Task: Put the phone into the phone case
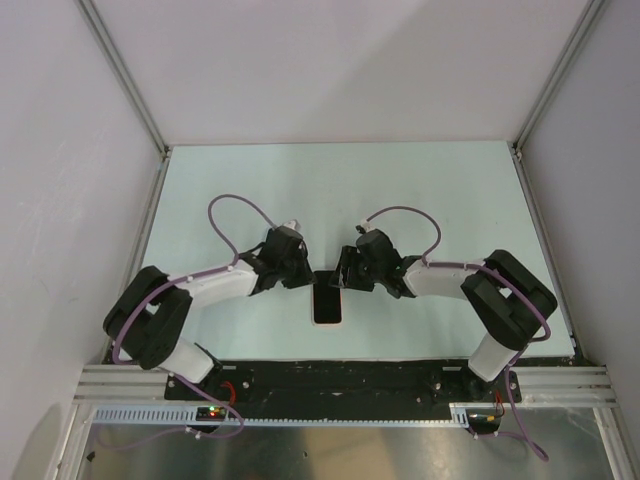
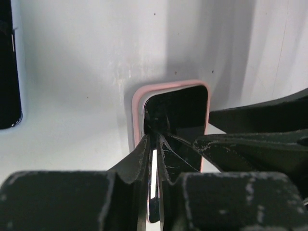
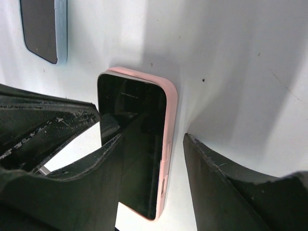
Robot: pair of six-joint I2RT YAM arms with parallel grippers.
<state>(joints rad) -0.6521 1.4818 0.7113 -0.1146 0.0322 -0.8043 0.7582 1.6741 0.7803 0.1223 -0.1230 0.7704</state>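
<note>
The phone [image 1: 327, 308] lies screen up inside the salmon-pink phone case [image 3: 171, 110] on the table between the two arms. In the left wrist view the pink rim [image 2: 166, 85] frames the black screen [image 2: 183, 108], and a grey strip of the phone's side shows along its left edge. My left gripper [image 2: 153, 137] is shut, with its tips down on the phone's left edge [image 1: 305, 278]. My right gripper [image 3: 154, 139] is open and straddles the case's right edge [image 1: 343, 278]. One finger is over the screen [image 3: 130, 106] and the other over the table.
A second dark phone-sized slab with a light blue edge [image 3: 43, 29] lies on the table beyond the case. It shows as a black slab at the left edge of the left wrist view [image 2: 7, 72]. The arms hide it from above. White walls enclose the table [image 1: 330, 190].
</note>
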